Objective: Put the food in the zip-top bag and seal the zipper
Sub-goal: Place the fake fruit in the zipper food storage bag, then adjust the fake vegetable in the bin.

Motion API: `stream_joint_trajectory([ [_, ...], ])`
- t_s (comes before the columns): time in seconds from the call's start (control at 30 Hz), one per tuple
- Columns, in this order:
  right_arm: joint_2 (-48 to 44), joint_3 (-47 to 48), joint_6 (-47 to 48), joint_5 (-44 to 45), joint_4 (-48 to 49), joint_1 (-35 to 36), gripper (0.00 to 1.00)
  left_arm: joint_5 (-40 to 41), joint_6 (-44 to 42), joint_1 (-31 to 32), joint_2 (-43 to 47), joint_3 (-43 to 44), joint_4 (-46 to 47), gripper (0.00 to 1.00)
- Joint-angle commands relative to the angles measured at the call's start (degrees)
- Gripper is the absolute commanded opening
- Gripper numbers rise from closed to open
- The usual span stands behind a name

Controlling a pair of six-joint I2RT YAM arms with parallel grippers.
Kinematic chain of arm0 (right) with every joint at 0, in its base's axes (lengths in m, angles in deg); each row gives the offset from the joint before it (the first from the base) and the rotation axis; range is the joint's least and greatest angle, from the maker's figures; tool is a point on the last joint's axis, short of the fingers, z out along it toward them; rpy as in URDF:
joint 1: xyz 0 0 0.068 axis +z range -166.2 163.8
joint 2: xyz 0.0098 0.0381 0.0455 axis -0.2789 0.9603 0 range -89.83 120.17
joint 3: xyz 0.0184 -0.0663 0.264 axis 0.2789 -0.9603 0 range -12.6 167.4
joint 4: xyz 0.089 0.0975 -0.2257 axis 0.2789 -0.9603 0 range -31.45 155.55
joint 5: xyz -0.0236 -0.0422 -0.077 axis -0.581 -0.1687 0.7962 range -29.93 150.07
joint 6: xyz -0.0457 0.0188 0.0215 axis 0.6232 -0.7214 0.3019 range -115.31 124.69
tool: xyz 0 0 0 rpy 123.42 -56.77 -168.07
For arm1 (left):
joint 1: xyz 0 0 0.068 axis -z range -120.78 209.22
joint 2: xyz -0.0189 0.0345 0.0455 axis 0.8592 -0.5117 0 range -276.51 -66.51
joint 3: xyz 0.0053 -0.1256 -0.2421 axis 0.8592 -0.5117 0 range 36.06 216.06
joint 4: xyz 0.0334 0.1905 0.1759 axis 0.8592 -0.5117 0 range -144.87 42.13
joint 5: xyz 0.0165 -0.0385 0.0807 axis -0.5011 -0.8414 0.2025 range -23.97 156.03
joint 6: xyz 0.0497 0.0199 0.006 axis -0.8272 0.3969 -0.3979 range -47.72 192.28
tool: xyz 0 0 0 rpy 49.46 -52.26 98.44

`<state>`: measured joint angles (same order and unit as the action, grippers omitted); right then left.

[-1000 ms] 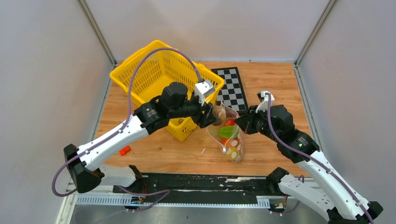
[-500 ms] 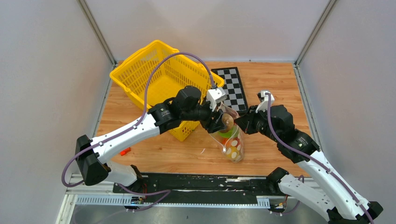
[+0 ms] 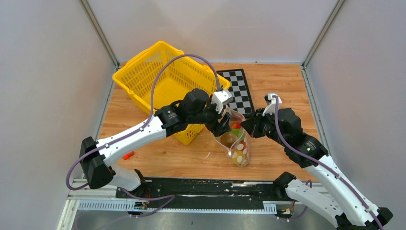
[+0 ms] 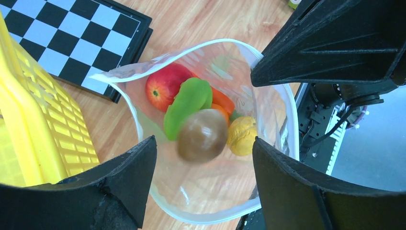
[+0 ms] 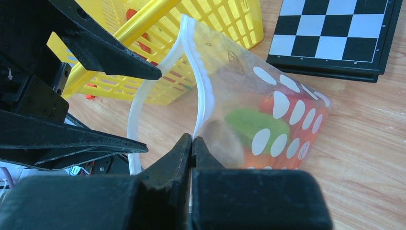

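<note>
The zip-top bag (image 3: 238,146), clear with white dots, stands open on the table. My right gripper (image 5: 192,140) is shut on its mouth edge, pinching the pale zipper (image 5: 201,91) and holding the mouth up. Directly above the mouth, my left gripper (image 4: 203,143) is open with nothing between its fingers. A brown ball (image 4: 202,135), blurred, is falling below it into the bag. Around the ball are a red apple (image 4: 163,86), a green pepper (image 4: 187,106), an orange carrot (image 4: 223,101) and a yellow lemon (image 4: 242,135). From above, the ball (image 3: 229,139) shows in the bag's mouth.
A yellow mesh basket (image 3: 158,76) stands at the back left, close behind my left arm. A black-and-white checkerboard (image 3: 237,88) lies flat behind the bag. A small red block (image 3: 127,155) sits near the front left edge.
My left gripper lowered the brown ball a little over the bag's mouth, then opened. The ball dropped out of it and is falling into the bag. The right gripper kept its hold.
</note>
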<state>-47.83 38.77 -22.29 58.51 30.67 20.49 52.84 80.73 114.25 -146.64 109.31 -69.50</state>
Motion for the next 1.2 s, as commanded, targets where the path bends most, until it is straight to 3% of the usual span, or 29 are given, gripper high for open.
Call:
stream_joint_trajectory([
  [0.0,-0.94,0.43,-0.55,-0.02,2.72,0.20,0.00,0.34,-1.15,0.17,-0.01,2.13,0.12,0.81],
  [0.43,-1.38,-0.29,-0.78,0.23,2.79,0.14,0.00,7.52,-3.71,0.08,5.69,3.64,-2.73,0.89],
  [0.67,-1.28,-0.19,-0.60,0.16,2.79,0.19,0.00,22.08,-2.64,-1.19,8.70,3.09,-4.26,0.99],
  [0.9,-1.46,-0.19,-0.58,0.06,2.79,0.14,0.00,32.55,7.10,-8.54,9.36,3.42,-3.96,1.00],
  [1.17,-1.08,-0.24,-0.51,-0.63,3.49,0.21,0.00,34.92,27.36,-26.12,0.20,9.92,-11.17,1.00],
])
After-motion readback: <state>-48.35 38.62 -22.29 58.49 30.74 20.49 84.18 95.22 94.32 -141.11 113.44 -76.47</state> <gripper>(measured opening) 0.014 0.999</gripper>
